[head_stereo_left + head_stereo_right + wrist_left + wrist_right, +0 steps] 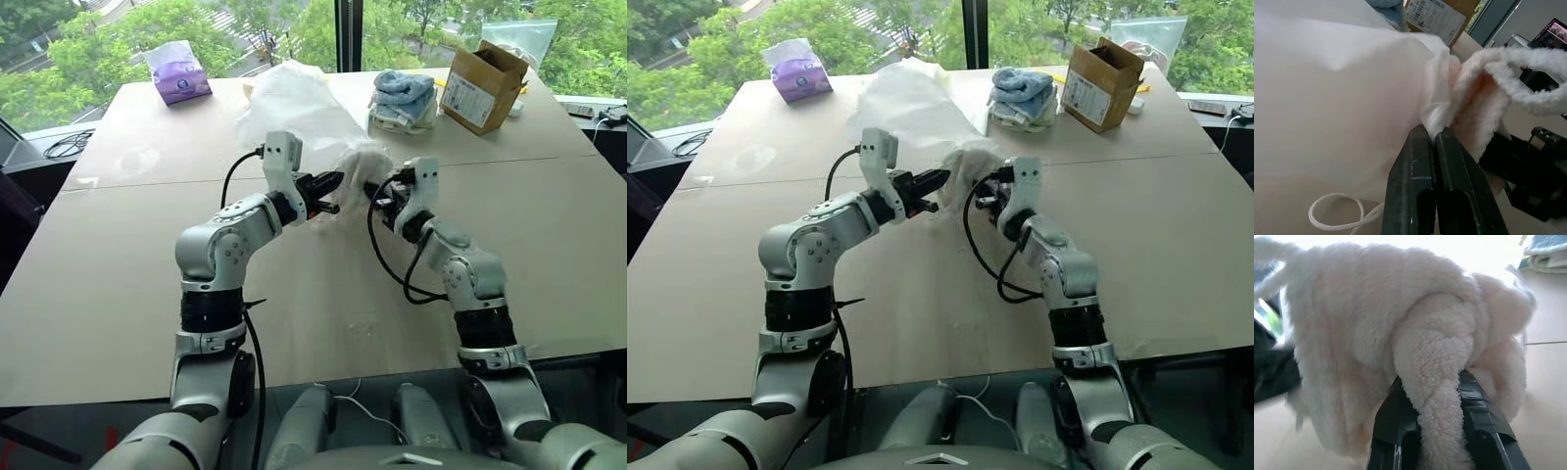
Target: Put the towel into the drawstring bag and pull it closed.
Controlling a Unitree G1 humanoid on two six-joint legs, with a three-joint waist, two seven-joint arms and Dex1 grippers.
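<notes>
above the middle of the table (118, 294), the left gripper (331, 183) has its fingers pressed together on the edge of the drawstring bag (294, 108), while the right gripper (380, 196) pinches the fluffy white towel (1400, 333), held just beside the bag's mouth.

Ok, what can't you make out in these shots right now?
- Bag mouth: in the head views the towel and both grippers cover it, so whether any towel is inside is unclear.
- Left gripper: its wrist view shows shut jaws pinching bag fabric; the cord runs out of frame.
- Right gripper: in its wrist view the towel hides the jaw tips.
- Box label: too small to read.
</notes>
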